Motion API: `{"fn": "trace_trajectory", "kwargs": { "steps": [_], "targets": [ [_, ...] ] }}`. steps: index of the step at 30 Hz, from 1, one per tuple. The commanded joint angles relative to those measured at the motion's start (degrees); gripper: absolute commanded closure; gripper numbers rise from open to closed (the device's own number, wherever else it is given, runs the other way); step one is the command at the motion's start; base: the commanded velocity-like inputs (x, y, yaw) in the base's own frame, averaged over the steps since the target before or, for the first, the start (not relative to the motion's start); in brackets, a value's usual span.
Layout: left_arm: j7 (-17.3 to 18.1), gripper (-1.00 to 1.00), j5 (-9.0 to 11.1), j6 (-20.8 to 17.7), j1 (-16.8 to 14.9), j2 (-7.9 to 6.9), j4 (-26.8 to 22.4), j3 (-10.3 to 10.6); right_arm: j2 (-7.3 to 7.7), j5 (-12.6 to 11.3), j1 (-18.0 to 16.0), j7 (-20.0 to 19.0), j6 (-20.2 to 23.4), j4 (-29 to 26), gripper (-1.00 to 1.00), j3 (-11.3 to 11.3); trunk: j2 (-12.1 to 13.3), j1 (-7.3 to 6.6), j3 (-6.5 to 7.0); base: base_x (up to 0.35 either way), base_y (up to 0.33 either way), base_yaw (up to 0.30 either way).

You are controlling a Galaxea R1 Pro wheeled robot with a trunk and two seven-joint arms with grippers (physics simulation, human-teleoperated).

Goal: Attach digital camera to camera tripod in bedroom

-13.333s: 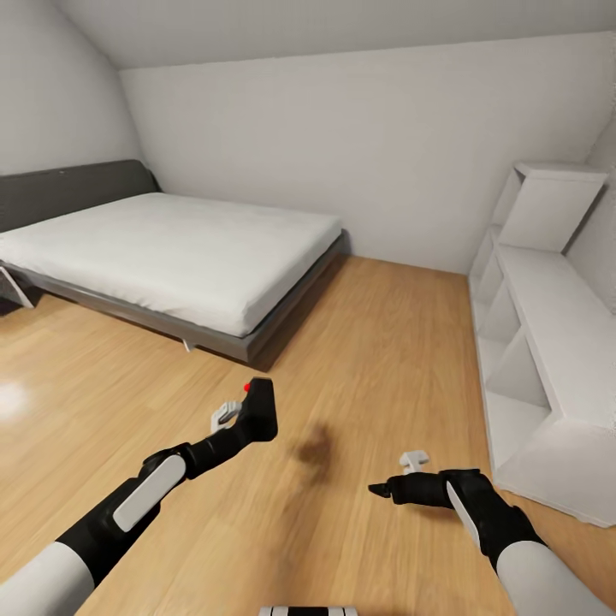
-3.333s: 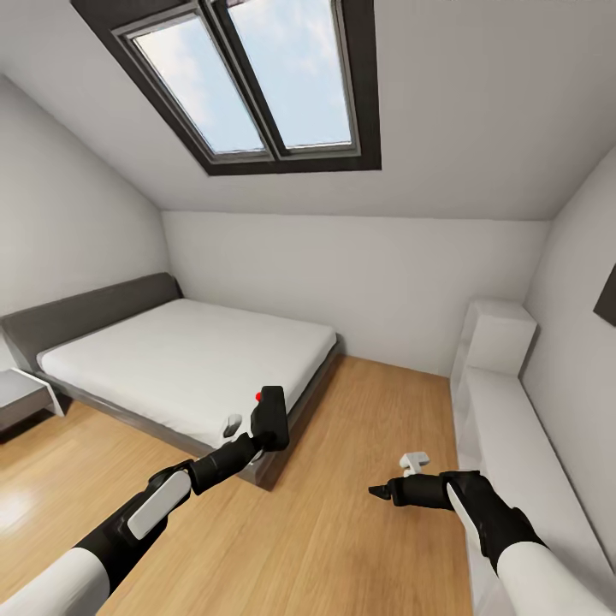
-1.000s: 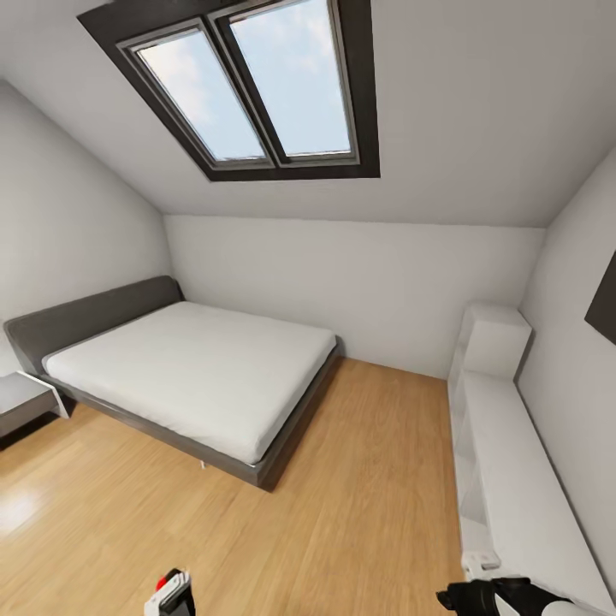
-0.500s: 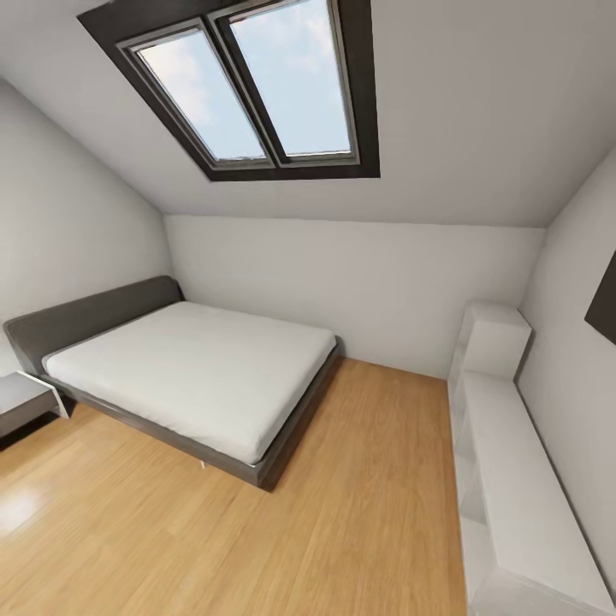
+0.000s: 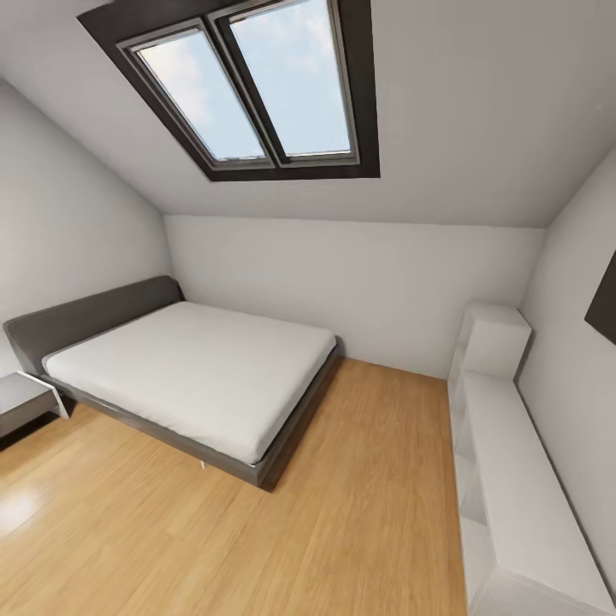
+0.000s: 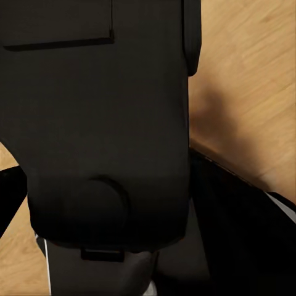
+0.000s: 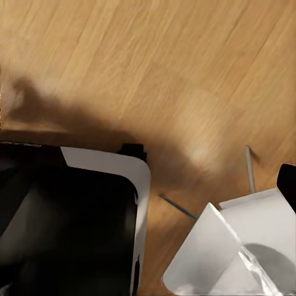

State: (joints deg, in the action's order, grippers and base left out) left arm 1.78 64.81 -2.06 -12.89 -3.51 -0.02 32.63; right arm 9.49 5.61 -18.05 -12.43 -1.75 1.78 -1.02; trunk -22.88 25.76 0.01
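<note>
I look across the bedroom: the grey-framed bed (image 5: 184,376) with its white mattress sits at the left and centre of the head view, a skylight window (image 5: 257,85) in the sloped ceiling at the top, a white shelf unit (image 5: 505,462) along the right edge, and bare wood floor (image 5: 342,513) across the bottom. I see no tripod anywhere in this view, so I judge I have yet to find it.

In my left wrist view a big black boxy body, which I take to be the digital camera (image 6: 98,117), blocks most of the frame right against the lens. It seems to sit in my left hand, but the fingers are hidden behind it, so I cannot tell how they stand. In my right wrist view I see floor, a black and white part of my own body at lower left, and a white piece at lower right; I cannot tell that hand's state either.

The risk: with both arms below my head view, I could knock the camera against my base or the shelf while turning, or lose it unnoticed.
</note>
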Motion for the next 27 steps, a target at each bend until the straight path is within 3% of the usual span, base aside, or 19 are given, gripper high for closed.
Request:
{"fn": "trace_trajectory", "kwargs": {
  "steps": [1, 27],
  "targets": [
    [0.2, 1.0, 0.5, -0.2, 0.0, 0.0, 0.0, 0.5, -0.13, 0.6, 0.1, 0.1, -0.3, 0.1, -1.0, -0.2, 0.0, 0.02, -0.01, 0.0, 0.0, 0.0],
    [0.2, 1.0, 0.5, 0.0, 0.2, 0.17, -0.1, 0.4, -0.79, 0.6, 1.7, 2.1, -0.6, 0.2, -1.0, 0.0, 0.0, 0.02, -0.01, 0.0, 0.0, 0.0]
  ]
}}
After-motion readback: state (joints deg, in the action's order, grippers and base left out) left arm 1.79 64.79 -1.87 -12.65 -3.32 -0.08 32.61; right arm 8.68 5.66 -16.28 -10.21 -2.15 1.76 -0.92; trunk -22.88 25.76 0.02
